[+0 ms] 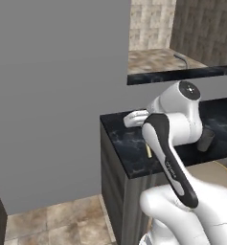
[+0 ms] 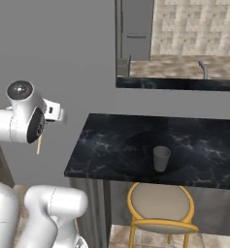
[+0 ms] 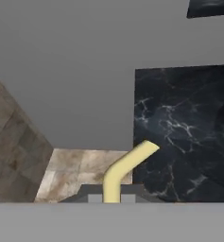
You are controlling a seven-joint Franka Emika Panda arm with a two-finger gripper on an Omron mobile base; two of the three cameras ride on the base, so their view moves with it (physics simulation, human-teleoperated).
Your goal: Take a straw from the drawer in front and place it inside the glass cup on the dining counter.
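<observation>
The straw point(image 3: 118, 172) was held pinched in the closed gripper point(image 3: 111, 196). In the hand view it rose pale yellow from between the tips, then bent toward the dark slab. In the right base view it hung as a thin pale stick point(image 2: 39, 144) just below the hand, roughly vertical, off the counter's left end and over the floor.

The cup point(image 2: 161, 158) stood upright on the black marbled counter point(image 2: 111, 145), well apart from the gripper. From the straw it lay to the robot's right and somewhat fwd, approx. mid-slab, with a yellow chair point(image 2: 160, 206) tucked under the edge below it. In the left base view the cup point(image 1: 206, 139) was partly hidden behind the arm.

So the coming move was judged to turn on a sideways carry to the right across the slab, w/ the straw's long axis kept near vertical so its lower end could enter the cup's mouth from above. Straw height vs. cup rim could not be told from these views.

Arm pose: elbow raised high, forearm reaching left and fwd, hand near the counter's left corner point(image 1: 107, 119), pointing mostly down.

The fetch was judged done, placing not yet done.
</observation>
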